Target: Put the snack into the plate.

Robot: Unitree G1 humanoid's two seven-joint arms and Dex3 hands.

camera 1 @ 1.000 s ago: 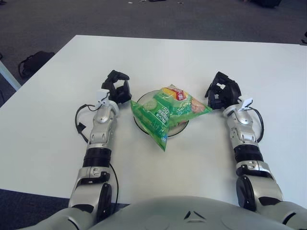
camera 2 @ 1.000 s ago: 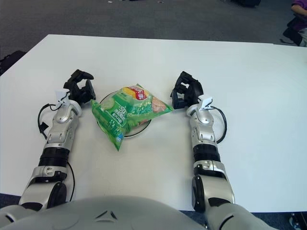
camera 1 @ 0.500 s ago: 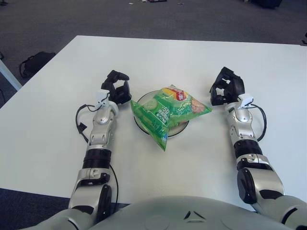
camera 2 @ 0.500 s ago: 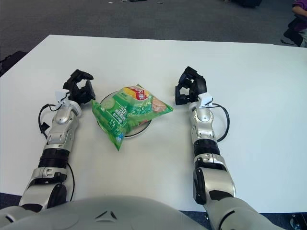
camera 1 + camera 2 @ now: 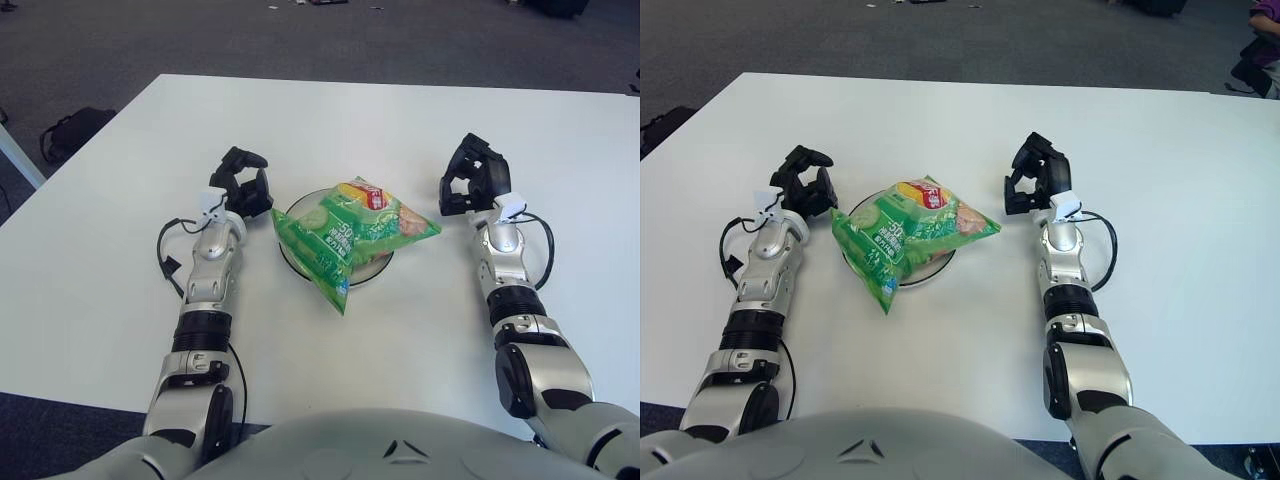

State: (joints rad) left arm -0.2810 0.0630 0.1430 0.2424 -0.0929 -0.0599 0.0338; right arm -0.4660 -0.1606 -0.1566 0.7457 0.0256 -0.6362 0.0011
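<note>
A green snack bag [image 5: 348, 238] with a red and yellow logo lies across a round plate [image 5: 296, 262], covering most of it and overhanging its near rim. My left hand [image 5: 243, 185] shows just left of the plate, fingers relaxed and holding nothing. My right hand [image 5: 473, 185] is raised to the right of the bag, apart from it, fingers curled nearly shut and empty.
The white table [image 5: 360, 120] stretches far beyond the plate on all sides. Dark carpet lies past its far edge. A black bag [image 5: 70, 128] sits on the floor at the left.
My right hand has drawn away from the bag, lifting and shifting a little to the right. The left hand and the snack bag have stayed put.
</note>
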